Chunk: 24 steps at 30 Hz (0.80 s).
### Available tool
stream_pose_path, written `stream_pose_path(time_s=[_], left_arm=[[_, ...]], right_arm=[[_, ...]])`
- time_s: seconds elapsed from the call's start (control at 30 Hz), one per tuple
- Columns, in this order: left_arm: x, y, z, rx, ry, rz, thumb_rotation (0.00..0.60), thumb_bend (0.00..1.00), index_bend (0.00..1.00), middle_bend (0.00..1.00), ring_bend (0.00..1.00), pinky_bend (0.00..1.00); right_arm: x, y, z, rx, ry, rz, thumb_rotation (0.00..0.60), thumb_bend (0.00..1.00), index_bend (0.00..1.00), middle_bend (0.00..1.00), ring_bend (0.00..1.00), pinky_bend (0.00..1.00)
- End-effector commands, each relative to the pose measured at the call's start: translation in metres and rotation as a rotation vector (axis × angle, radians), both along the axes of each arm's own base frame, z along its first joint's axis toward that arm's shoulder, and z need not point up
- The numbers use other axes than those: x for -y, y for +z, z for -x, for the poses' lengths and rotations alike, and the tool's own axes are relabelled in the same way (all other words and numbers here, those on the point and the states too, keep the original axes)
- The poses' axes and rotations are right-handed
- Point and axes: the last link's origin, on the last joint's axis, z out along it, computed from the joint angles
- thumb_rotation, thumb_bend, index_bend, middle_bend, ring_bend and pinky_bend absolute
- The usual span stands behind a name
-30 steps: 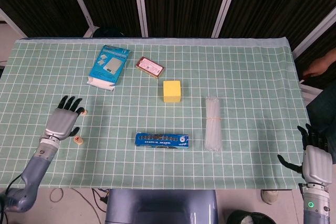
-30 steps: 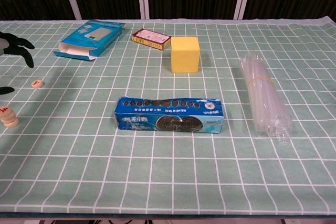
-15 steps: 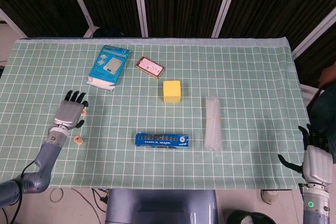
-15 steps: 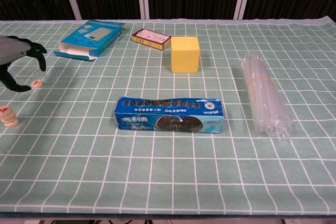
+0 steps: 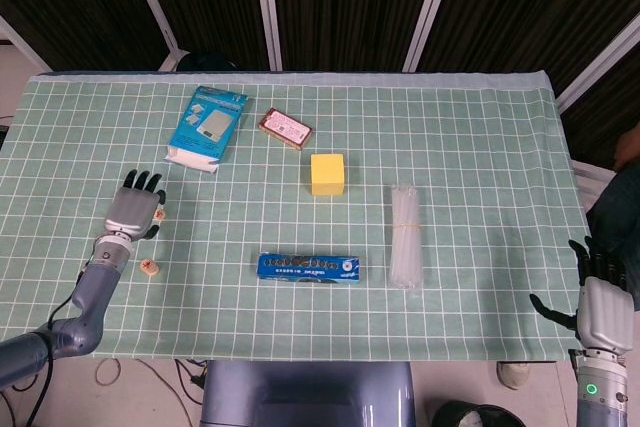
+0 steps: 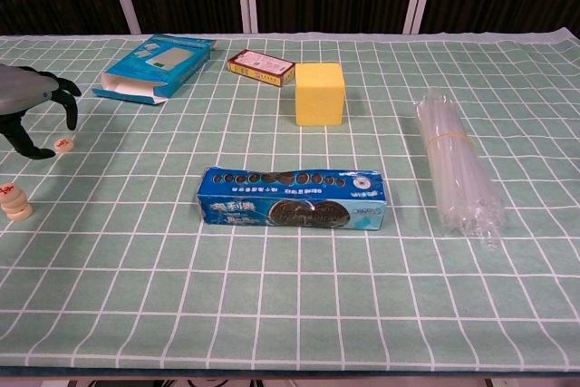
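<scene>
Left hand (image 5: 131, 209) hovered over small round token (image 6: 63, 144) near left edge of table (image 5: 480, 137), fingers (image 6: 65, 101) curled downward around it, thumb beside it; contact could not be told, nothing lifted. Second token stack (image 6: 13, 201) lay just nearer front edge. Right hand (image 5: 603, 302) hung off front right corner, fingers spread, holding nothing. Cookie pack (image 6: 294, 198) lay mid-front; yellow block (image 6: 320, 93) behind it; blue box (image 6: 151, 66) toward rear left.
</scene>
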Motion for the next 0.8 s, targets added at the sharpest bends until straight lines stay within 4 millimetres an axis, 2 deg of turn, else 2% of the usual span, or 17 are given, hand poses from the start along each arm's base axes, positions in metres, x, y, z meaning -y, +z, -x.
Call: stream_pose_path(time_s=[0.03,0.8], left_arm=[[0.0,-0.002,0.002,-0.007,0.005,0.001,0.6,0.28,0.4,0.07,0.0,0.0],[0.0,-0.014,0.004,-0.041,-0.002,0.006,0.6,0.31,0.47,0.08,0.0,0.0]], right_arm=[[0.0,0.0,0.0,0.0,-0.002,-0.001,0.6,0.27,0.12,0.06,0.02,0.0],[0.0,0.0,0.001,0.008,-0.011,0.005,0.6,0.27,0.12,0.06,0.02,0.0]])
